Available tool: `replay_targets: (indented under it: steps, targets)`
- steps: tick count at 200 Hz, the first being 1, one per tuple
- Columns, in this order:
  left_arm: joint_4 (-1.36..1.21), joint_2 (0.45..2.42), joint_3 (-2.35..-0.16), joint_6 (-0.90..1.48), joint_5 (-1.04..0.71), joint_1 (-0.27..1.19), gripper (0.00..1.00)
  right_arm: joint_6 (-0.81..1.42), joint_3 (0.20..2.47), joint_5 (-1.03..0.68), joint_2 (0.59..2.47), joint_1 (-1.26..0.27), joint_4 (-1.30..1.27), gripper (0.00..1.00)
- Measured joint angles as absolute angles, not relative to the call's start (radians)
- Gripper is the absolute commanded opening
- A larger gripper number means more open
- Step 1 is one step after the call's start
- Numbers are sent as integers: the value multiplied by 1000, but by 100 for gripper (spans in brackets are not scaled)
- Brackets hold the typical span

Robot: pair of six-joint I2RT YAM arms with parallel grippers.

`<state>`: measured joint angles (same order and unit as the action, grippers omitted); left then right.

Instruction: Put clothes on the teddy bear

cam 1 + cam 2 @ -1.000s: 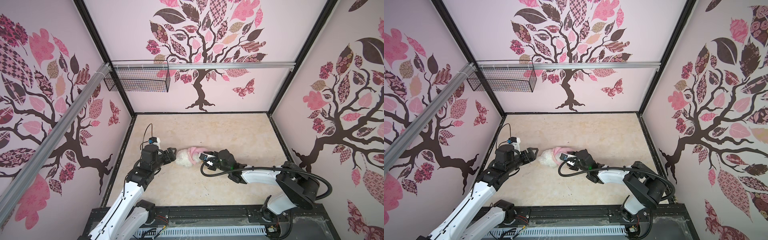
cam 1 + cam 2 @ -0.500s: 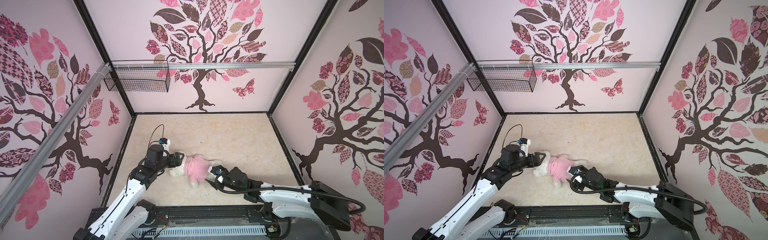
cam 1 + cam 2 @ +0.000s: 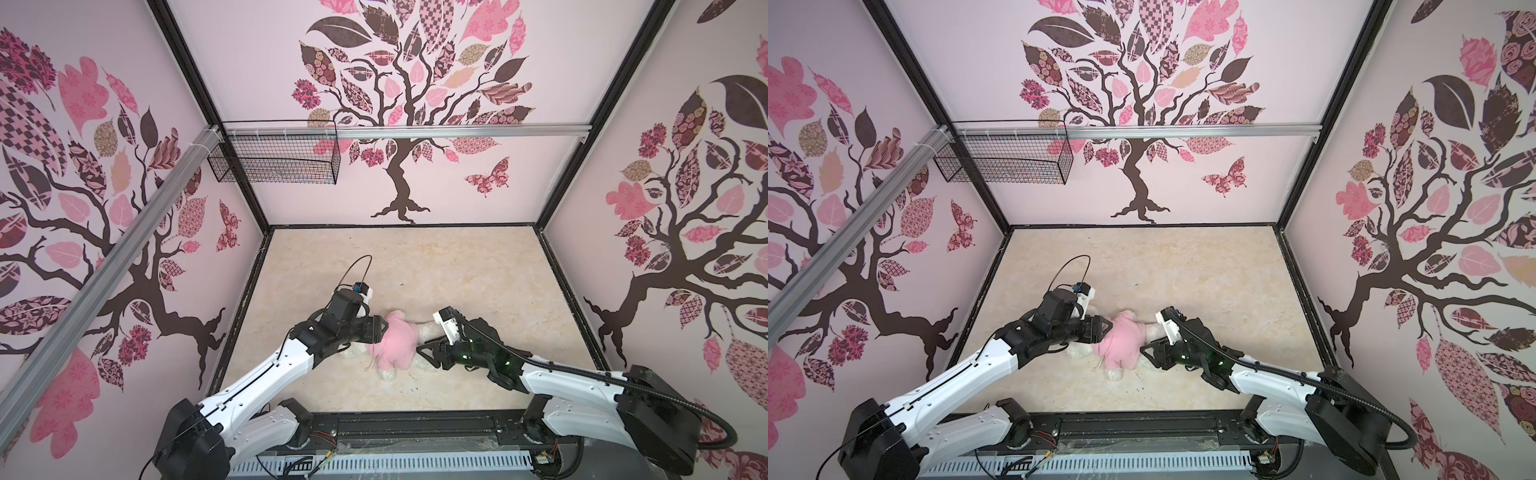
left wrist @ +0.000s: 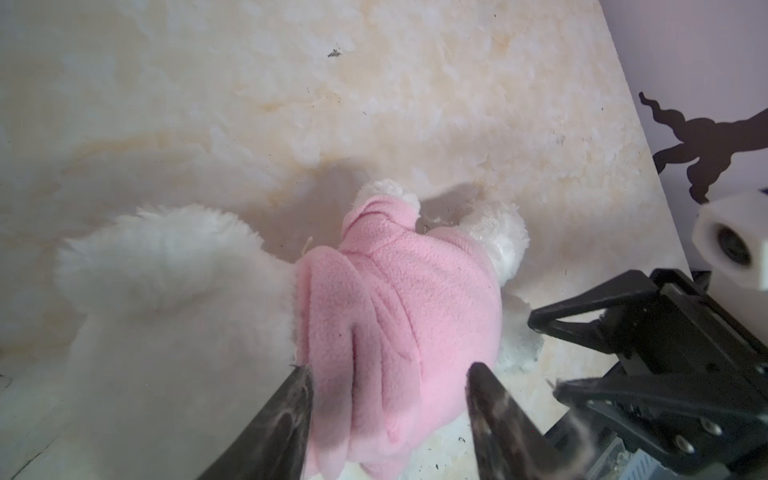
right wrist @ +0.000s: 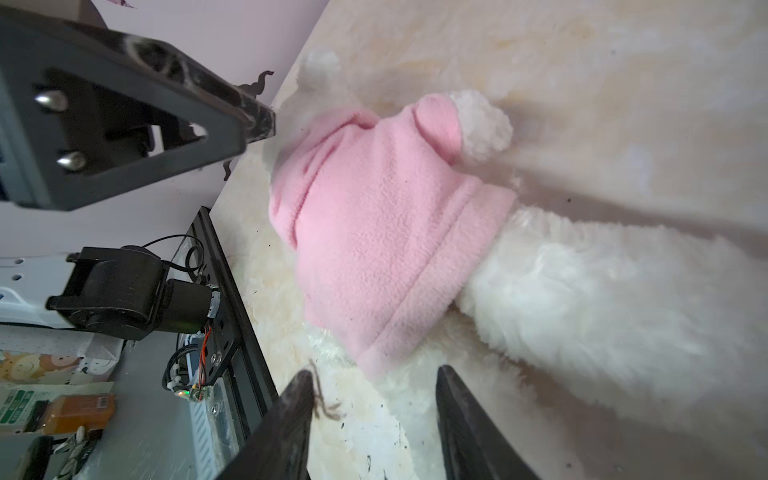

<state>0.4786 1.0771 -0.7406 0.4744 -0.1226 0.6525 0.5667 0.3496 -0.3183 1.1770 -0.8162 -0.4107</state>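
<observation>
Bear [image 4: 166, 299] lies at the counter's [image 3: 457, 270] front middle, wearing a pink shirt [image 3: 395, 343]. Left end effector [image 3: 380, 330] straddles the shirt near the head; whether it is clamped, I cannot tell. Right end effector [image 3: 423, 354] is spread apart and empty, just beside the hem.

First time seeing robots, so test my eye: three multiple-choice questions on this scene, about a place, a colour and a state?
1. The teddy bear lies: A on the table, between the left gripper and right gripper; B in the air; C outside the booth.
2. Its shirt is: A blue; B pink; C green.
3. The right gripper is: A shut on a paw; B hidden; C open, empty.
Answers: 1 A, a top view shows it there; 2 B, pink fleece; 3 C, its jaws stand apart, nothing clamped.
</observation>
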Motion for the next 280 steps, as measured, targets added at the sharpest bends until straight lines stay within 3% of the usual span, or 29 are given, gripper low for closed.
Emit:
replay_targets:
  steps: [51, 66, 86, 115, 184, 231, 255, 273, 280]
  targets:
    - [492, 1126, -740, 472, -72, 680, 50, 651, 393, -323, 1328, -816, -495, 39]
    - [479, 1148, -739, 475, -72, 680, 43, 665, 408, -325, 1362, -816, -525, 31]
    - [469, 1172, -739, 476, -66, 680, 29, 679, 421, -324, 1384, -816, -544, 19]
    - [464, 1160, -731, 474, -32, 681, 0, 692, 413, -305, 1379, -812, -552, 1]
    - [429, 1036, -661, 539, -54, 564, 0, 680, 325, -300, 1221, -741, -506, 0]
    - [409, 1039, -649, 565, -94, 562, 0, 671, 271, -338, 1230, -675, -521, 0]
    - [368, 1071, -648, 570, -153, 569, 0, 646, 292, -365, 1285, -666, -511, 7]
    - [350, 1096, -649, 571, -171, 591, 0, 601, 337, -360, 1305, -662, -448, 20]
    - [350, 1101, -649, 571, -173, 598, 11, 575, 359, -345, 1303, -661, -405, 26]
